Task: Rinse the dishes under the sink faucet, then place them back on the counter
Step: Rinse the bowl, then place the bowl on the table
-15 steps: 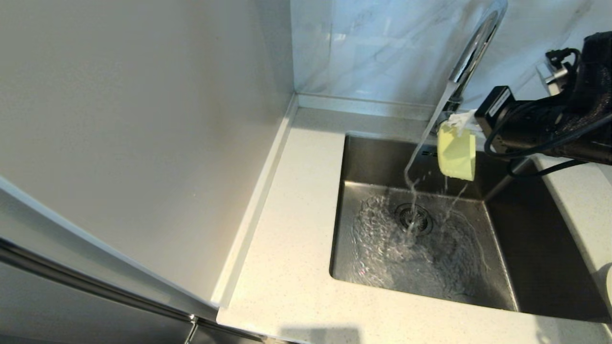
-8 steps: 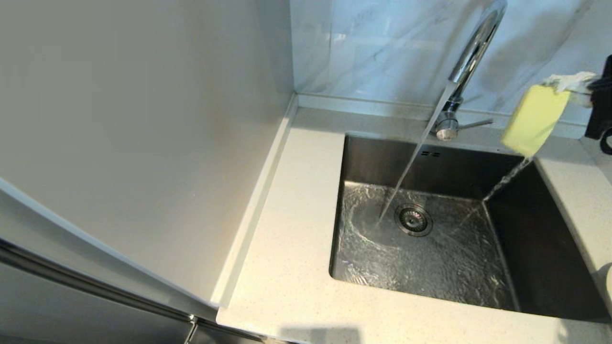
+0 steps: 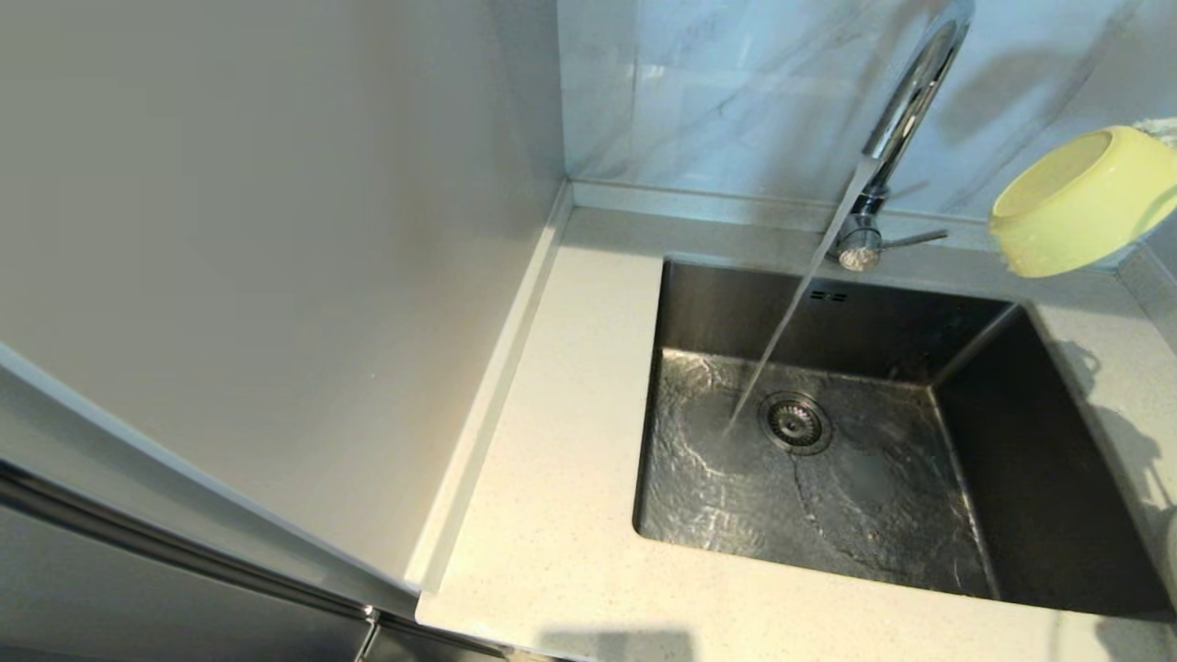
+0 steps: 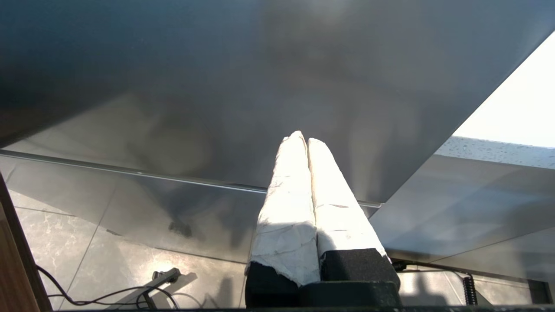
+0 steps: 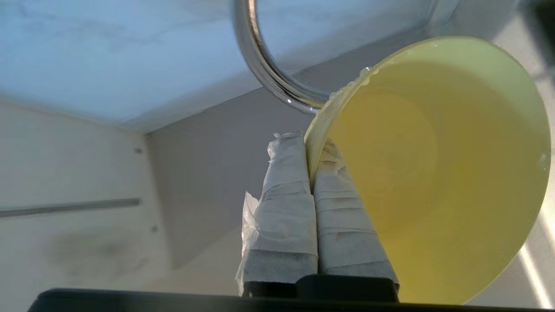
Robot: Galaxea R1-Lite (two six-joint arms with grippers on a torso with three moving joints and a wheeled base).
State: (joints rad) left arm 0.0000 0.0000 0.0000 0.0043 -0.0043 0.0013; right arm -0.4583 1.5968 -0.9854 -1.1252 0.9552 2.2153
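Note:
The pale yellow bowl hangs tilted in the air at the far right, above the counter's back right corner and beside the chrome faucet. My right gripper is shut on the bowl's rim, one white-wrapped finger inside and one outside; in the head view the gripper itself is out of frame. Water runs from the faucet spout into the grey steel basin. My left gripper is shut on nothing, parked low beside a cabinet. Chopsticks and plate are out of view.
The cream speckled counter surrounds the basin, with a raised rim along a tall grey panel on the left. The faucet's side lever points right. A drain strainer sits in the wet basin floor.
The right arm has carried the bowl from the water stream to the right and upward, out over the counter's right side. The bowl's pouring water has stopped. The arm has left the head view.

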